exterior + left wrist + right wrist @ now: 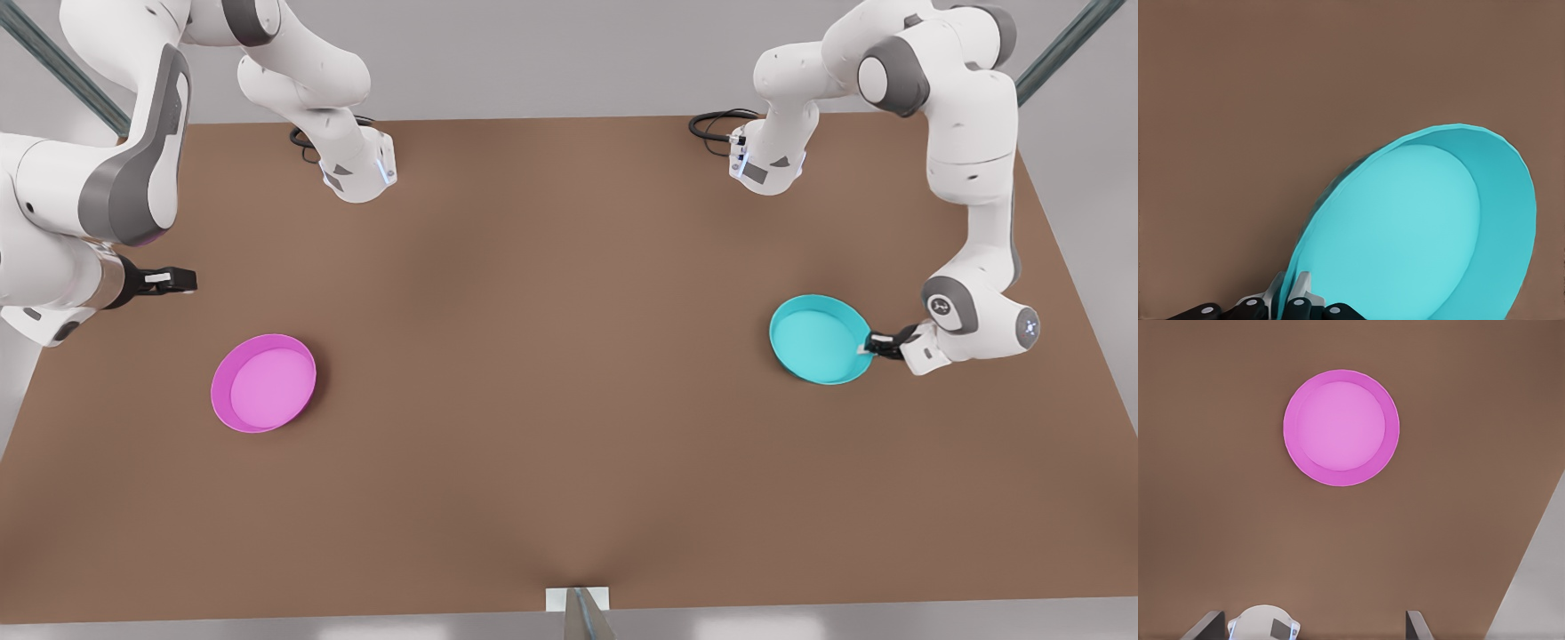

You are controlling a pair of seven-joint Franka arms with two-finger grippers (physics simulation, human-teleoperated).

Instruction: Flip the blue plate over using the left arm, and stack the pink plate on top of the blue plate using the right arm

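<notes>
1. The blue plate (820, 339) sits on the brown bench (551, 373) at the front view's right, open side up, and appears tilted in the left wrist view, so the flip is judged barely begun.
2. The left gripper (872, 345) meets the plate at the rim edge facing the front view's right. The coming turn depends on this: the plate lies wholly towards the front view's left of the jaws, so it would swing about that held edge.
3. In the left wrist view, the left gripper (1289, 293) has its jaws closed narrowly over the rim of the blue plate (1405, 233), one finger on each side of the wall.
4. The pink plate (263, 382) lies flat and open side up at the front view's left, well apart from the blue one.
5. The right gripper (164, 281) waits above the bench, near the pink plate (1341, 427) but not touching it; its jaws stand wide open and hold nothing.
</notes>
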